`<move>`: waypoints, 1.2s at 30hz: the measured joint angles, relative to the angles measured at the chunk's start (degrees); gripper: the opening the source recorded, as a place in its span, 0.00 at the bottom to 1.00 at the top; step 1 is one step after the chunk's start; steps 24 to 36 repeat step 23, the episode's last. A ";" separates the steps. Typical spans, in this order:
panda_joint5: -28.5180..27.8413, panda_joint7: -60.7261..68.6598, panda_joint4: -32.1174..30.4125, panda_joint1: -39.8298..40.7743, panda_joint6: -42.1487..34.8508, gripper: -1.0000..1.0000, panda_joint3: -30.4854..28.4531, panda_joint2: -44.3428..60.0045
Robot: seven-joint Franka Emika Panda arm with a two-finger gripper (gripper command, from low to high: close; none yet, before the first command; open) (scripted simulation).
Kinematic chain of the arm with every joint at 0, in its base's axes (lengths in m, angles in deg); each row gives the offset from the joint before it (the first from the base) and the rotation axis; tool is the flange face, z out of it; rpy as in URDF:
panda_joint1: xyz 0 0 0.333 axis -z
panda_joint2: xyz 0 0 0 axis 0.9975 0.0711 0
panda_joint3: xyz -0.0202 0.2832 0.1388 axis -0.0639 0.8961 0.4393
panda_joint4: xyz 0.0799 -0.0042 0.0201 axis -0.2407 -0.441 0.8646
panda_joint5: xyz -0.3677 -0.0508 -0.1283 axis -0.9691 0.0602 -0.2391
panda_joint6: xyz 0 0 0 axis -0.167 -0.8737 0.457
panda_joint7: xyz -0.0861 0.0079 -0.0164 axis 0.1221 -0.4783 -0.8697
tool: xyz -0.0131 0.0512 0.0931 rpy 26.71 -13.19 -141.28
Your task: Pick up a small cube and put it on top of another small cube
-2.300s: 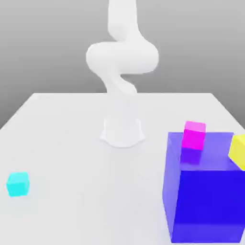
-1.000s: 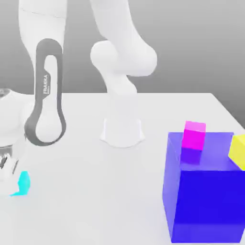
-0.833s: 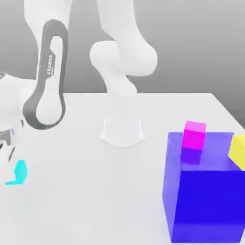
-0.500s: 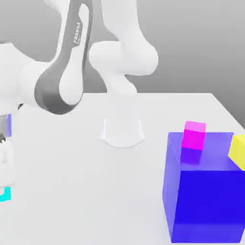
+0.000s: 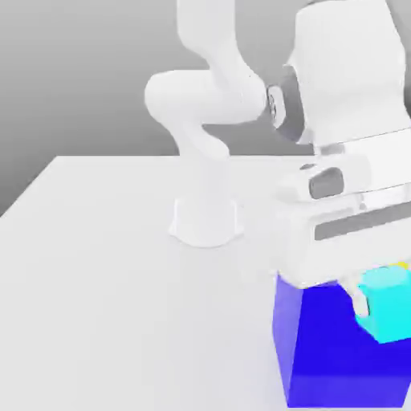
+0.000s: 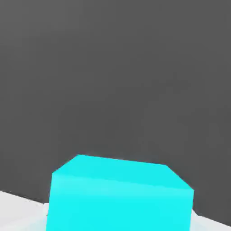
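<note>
- In front of the big blue block, the small cube is held in the closed gripper.
- In the hand view, the small cube is seen against dark grey.

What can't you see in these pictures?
- Exterior view: the robot hand holding the cyan cube covers the top of the big blue block, hiding whatever sits there.
- Exterior view: the edge cuts off the block's right side.
- Hand view: the edge cuts off the cyan cube's bottom.
</note>
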State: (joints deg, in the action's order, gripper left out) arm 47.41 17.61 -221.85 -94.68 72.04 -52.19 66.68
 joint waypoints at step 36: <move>-23.75 -3.68 -19.74 -23.97 3.00 1.00 -2.02 7.49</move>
